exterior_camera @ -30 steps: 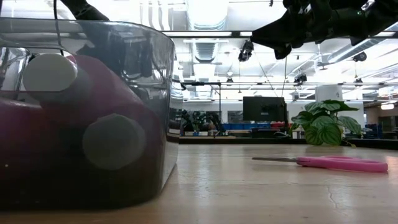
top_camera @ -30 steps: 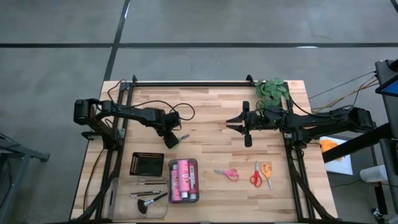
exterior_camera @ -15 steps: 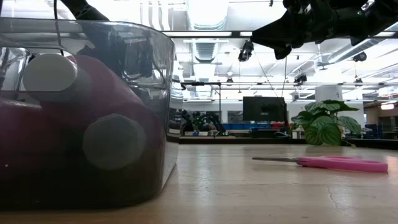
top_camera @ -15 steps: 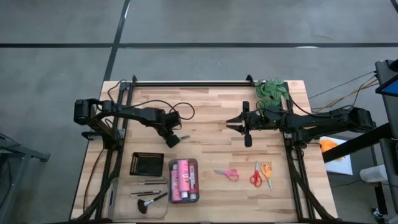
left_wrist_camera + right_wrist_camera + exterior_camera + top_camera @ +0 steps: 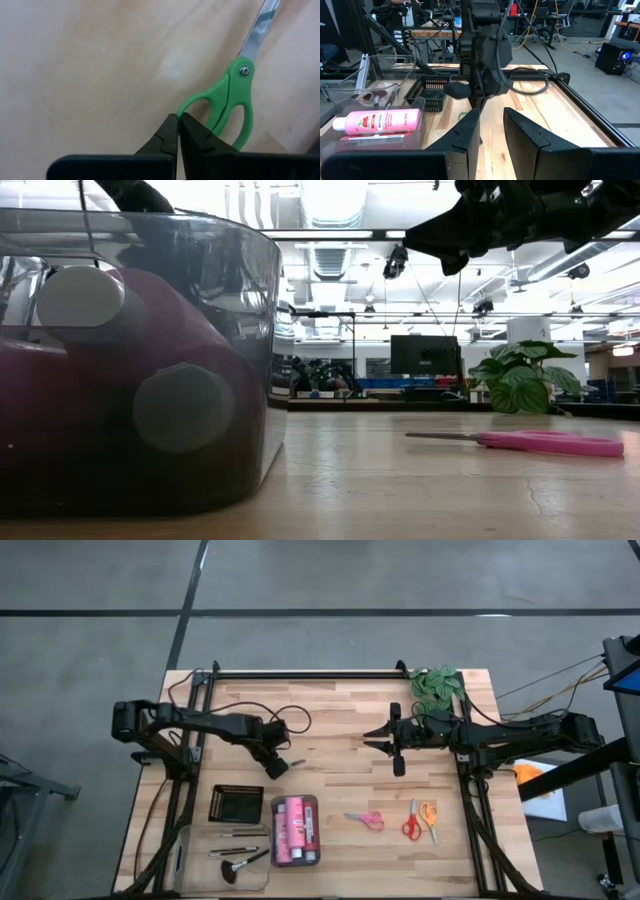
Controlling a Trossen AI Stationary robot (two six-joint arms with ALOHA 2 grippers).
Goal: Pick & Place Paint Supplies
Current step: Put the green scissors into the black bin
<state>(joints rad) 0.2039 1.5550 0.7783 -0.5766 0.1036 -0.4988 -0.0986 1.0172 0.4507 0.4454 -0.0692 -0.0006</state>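
Observation:
Green-handled scissors [image 5: 227, 107] [image 5: 291, 761] are at my left gripper [image 5: 178, 122] [image 5: 276, 766], which is shut on them left of the table's middle. My right gripper [image 5: 383, 745] [image 5: 489, 131] hovers open over the middle of the table and touches nothing. Three pink paint bottles [image 5: 294, 830] [image 5: 377, 122] lie in a clear tray [image 5: 262, 360]. Thin dark brushes [image 5: 240, 833] and a fluffy black-tipped brush [image 5: 238, 866] lie in another clear tray. Pink scissors [image 5: 365, 819] [image 5: 550, 442], red scissors [image 5: 410, 823] and orange scissors [image 5: 429, 815] lie flat on the table. My left gripper pinches the green scissors by the rim of one handle loop [image 5: 189, 106], right at its fingertips. The fingers come from above, slanting down. The blade [image 5: 257, 27] points away from the fingers. Whether the scissors rest on the table I cannot tell.
A black slatted tray [image 5: 236, 803] sits left of the bottle tray. A green leafy plant [image 5: 437, 682] [image 5: 520, 385] stands at the far right corner. Black frame rails [image 5: 300, 675] run along the far edge and down both sides. Bare wood lies between the two grippers.
My left arm has shifted a little toward the table's left at its base and, in the low view, risen slightly. Its gripper has closed on the green scissors.

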